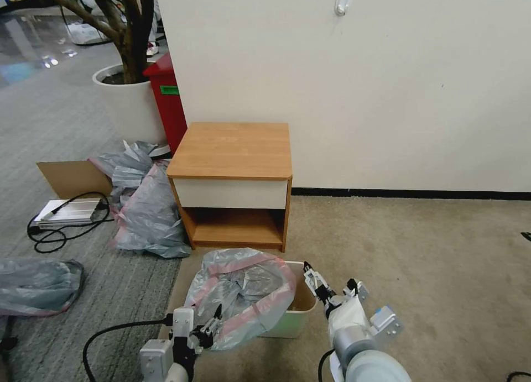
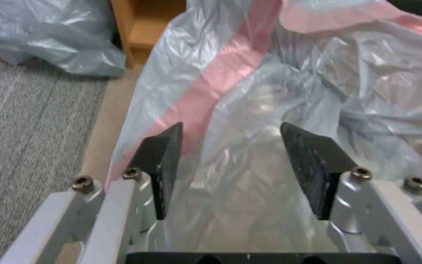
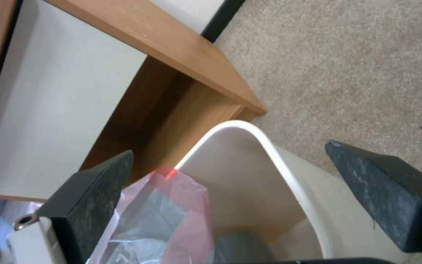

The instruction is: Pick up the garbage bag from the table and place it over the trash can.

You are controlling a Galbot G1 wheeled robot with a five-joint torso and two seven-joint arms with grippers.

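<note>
The bag (image 1: 243, 293), crinkled translucent grey with a pink band at its mouth, is draping over the left part of the bin (image 1: 296, 315). Left gripper (image 1: 213, 322) and right gripper (image 1: 311, 277) are holding fingers apart, grasping nothing.

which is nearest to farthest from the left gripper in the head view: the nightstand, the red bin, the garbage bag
1. The garbage bag, draped on the trash can, right at the open left gripper.
2. The nightstand, beyond the can, against the wall.
3. The red bin, farthest back, left of the nightstand beside the white planter.
</note>
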